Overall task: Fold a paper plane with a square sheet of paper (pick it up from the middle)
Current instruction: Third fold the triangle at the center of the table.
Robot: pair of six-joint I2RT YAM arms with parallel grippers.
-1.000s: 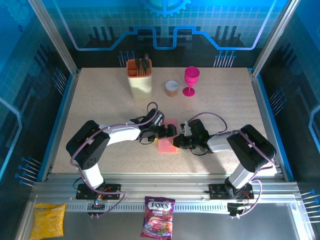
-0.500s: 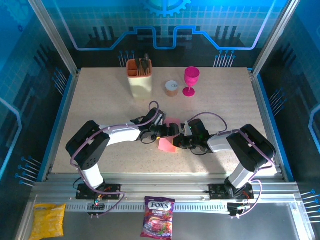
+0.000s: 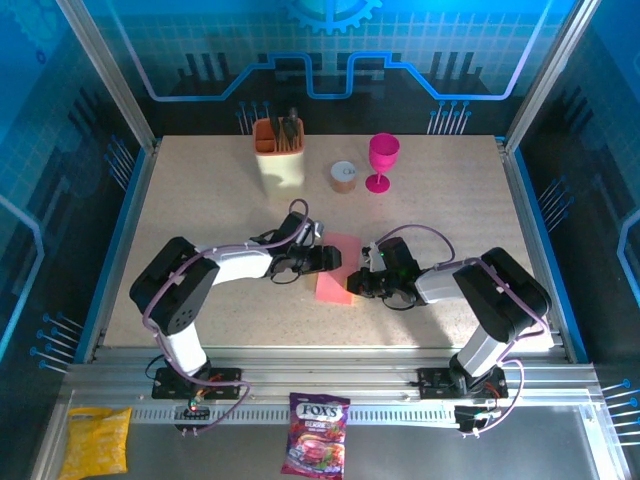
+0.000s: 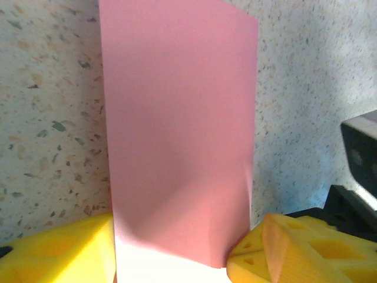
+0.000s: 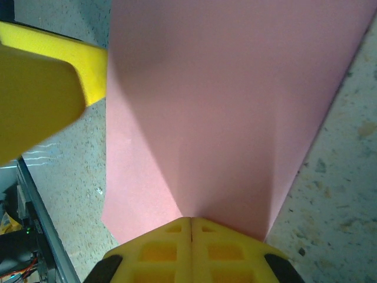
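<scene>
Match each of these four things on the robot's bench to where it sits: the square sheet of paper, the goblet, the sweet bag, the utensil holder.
Things
1. square sheet of paper
2. goblet
3. sweet bag
4. utensil holder

Places
A. far side, right of the small round tub
B. on the metal ledge in front of the table
C. middle of the table
D. far side, left of the small round tub

Pairs: 1-C, 2-A, 3-B, 4-D
</scene>
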